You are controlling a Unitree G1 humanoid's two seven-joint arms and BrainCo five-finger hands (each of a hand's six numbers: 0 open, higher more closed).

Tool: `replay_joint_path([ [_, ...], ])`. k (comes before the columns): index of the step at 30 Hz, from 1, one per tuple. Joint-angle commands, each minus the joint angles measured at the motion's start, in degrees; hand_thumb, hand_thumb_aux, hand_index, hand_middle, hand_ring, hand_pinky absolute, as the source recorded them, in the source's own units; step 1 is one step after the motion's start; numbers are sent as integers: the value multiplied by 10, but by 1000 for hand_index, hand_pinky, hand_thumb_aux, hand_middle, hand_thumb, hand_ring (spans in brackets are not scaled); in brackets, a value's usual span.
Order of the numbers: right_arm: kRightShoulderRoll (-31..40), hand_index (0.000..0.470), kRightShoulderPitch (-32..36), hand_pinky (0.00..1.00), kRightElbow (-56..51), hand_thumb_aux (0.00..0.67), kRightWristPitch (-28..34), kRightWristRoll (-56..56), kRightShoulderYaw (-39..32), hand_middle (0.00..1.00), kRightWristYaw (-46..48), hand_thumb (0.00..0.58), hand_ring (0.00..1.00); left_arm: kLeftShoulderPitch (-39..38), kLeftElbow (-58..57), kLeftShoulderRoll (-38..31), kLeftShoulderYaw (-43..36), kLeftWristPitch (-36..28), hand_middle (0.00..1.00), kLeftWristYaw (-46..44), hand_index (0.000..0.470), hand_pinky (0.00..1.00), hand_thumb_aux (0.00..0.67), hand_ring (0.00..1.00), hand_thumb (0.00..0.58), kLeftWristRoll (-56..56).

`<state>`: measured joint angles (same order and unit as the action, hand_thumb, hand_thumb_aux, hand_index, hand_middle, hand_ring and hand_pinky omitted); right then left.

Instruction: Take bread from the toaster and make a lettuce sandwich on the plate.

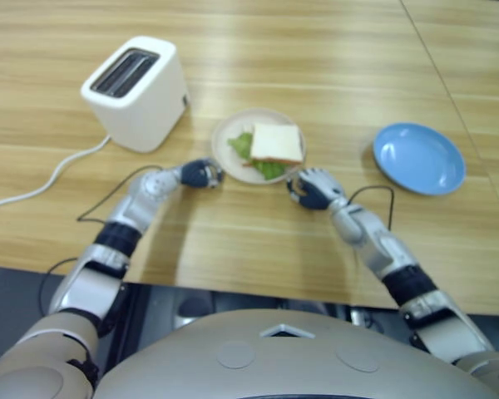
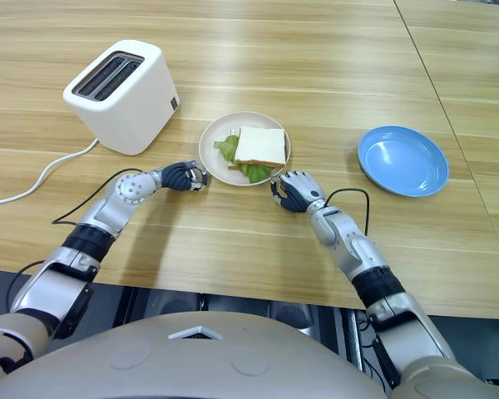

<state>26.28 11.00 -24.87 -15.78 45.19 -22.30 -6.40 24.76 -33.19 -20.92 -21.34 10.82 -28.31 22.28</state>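
Observation:
A white toaster [image 2: 119, 94] stands at the back left, its two slots dark. To its right is a cream plate [image 2: 213, 138] holding a slice of bread [image 2: 260, 145] on top of green lettuce [image 2: 228, 149], with more lettuce showing below the bread. My left hand [image 2: 183, 176] moves just above the table just left of the plate, fingers curled and holding nothing. My right hand [image 2: 296, 193] sits at the plate's near right edge, fingers curled, holding nothing.
A blue plate [image 2: 402, 160] lies to the right of the sandwich. The toaster's white cord [image 2: 35, 181] trails off to the left. Thin black cables [image 2: 91, 204] loop on the table beside each arm. A seam [image 2: 437, 91] between table panels runs along the right.

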Motion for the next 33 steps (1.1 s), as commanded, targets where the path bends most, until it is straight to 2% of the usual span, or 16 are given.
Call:
replay_joint_path([
  [1, -14, 460, 51, 1000, -154, 670, -2, 11, -31, 1000, -7, 580, 1000, 45, -86, 32, -25, 11, 1000, 12, 460, 1000, 670, 1000, 580, 19],
  [7, -25, 460, 158, 1000, -307, 670, -30, -2, -30, 1000, -72, 580, 1000, 147, -253, 86, -33, 24, 1000, 90, 460, 1000, 670, 1000, 580, 41],
  [11, -21, 460, 202, 1000, -364, 670, -41, -7, -29, 1000, -116, 580, 1000, 196, -332, 107, -20, 33, 1000, 145, 377, 1000, 549, 1000, 561, 40],
  [12, -19, 460, 207, 1000, -370, 670, -45, -10, -27, 1000, -126, 580, 1000, 202, -344, 110, -16, 35, 1000, 156, 377, 1000, 549, 1000, 561, 38],
  [13, -13, 372, 206, 310, -364, 541, -57, -20, -18, 310, -142, 559, 310, 208, -352, 108, -7, 36, 1000, 179, 166, 1000, 242, 1000, 343, 34],
  [14, -9, 372, 205, 310, -361, 541, -66, -27, -12, 310, -153, 559, 310, 212, -357, 106, -1, 36, 1000, 194, 166, 1000, 242, 1000, 343, 31],
  [15, -2, 0, 200, 0, -348, 0, -80, -36, -5, 0, -165, 0, 0, 213, -359, 103, 5, 41, 1000, 210, 0, 1000, 0, 1000, 0, 27],
  [16, 2, 0, 196, 0, -340, 0, -89, -42, -2, 0, -172, 0, 0, 213, -361, 100, 10, 45, 957, 220, 0, 957, 0, 957, 0, 26],
  [17, 7, 0, 190, 0, -328, 0, -100, -49, 3, 0, -180, 0, 0, 211, -359, 97, 15, 53, 957, 232, 0, 957, 0, 957, 0, 24],
  [18, 12, 0, 180, 0, -311, 0, -115, -62, 13, 0, -186, 0, 0, 207, -354, 93, 26, 63, 545, 244, 0, 545, 0, 545, 0, 17],
  [19, 14, 0, 159, 0, -279, 0, -144, -99, 39, 0, -183, 0, 0, 195, -338, 91, 49, 84, 435, 255, 0, 435, 0, 435, 0, -6],
  [21, 11, 0, 123, 0, -225, 0, -187, -163, 80, 0, -167, 0, 0, 170, -307, 90, 79, 127, 0, 273, 0, 0, 0, 0, 0, -35],
  [23, -11, 0, 95, 0, -184, 0, -219, -249, 123, 0, -133, 0, 0, 138, -269, 106, 125, 168, 0, 261, 0, 0, 0, 0, 0, -94],
  [26, -51, 0, 75, 0, -154, 0, -229, -374, 176, 0, -60, 0, 0, 110, -237, 128, 169, 195, 0, 249, 0, 0, 0, 0, 0, -150],
  [30, -86, 0, 75, 0, -146, 0, -215, -476, 231, 0, 7, 0, 0, 96, -225, 146, 199, 208, 0, 247, 0, 0, 0, 0, 0, -185],
  [33, -100, 0, 78, 0, -144, 0, -219, -508, 255, 0, 39, 0, 0, 88, -218, 155, 221, 219, 0, 235, 0, 0, 0, 0, 0, -214],
])
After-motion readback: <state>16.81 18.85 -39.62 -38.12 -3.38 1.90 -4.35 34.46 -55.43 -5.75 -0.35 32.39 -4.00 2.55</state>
